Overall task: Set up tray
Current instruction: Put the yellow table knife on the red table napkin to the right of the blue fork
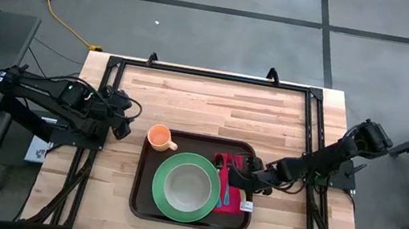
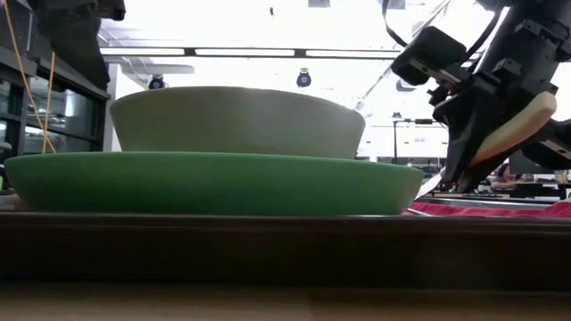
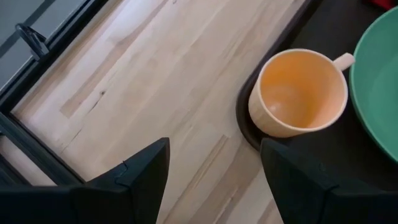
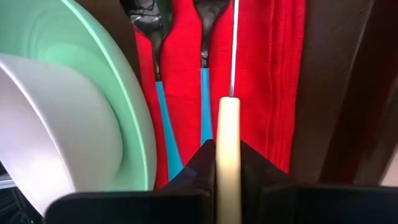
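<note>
The dark brown tray [image 1: 144, 203] lies mid-table. On it a green plate [image 1: 163, 199] carries a pale bowl [image 1: 187, 185]. An orange cup [image 1: 158, 136] stands in the tray's far left corner. A red napkin [image 1: 233, 204] lies along the tray's right side. On the napkin lie two blue-handled utensils [image 4: 163, 106]. My right gripper [image 1: 248, 178] is over the napkin, shut on a cream-handled knife [image 4: 228, 143]. My left gripper [image 3: 214, 155] hangs open left of the tray, above the wood beside the cup [image 3: 301, 93]. My right gripper pinches the knife's cream handle [image 4: 228, 134] between its two fingers. The knife runs on forward along the fingers, and its thin blade [image 4: 234, 50] points away over the napkin. The fingers slant down from the table's right side. Whether the blade tip [image 2: 444, 185] touches the napkin I cannot tell.
Bare wood [image 1: 215, 100] stretches beyond the tray to the far edge and to its left. A black frame [image 1: 210, 75] runs around the table's far and side edges.
</note>
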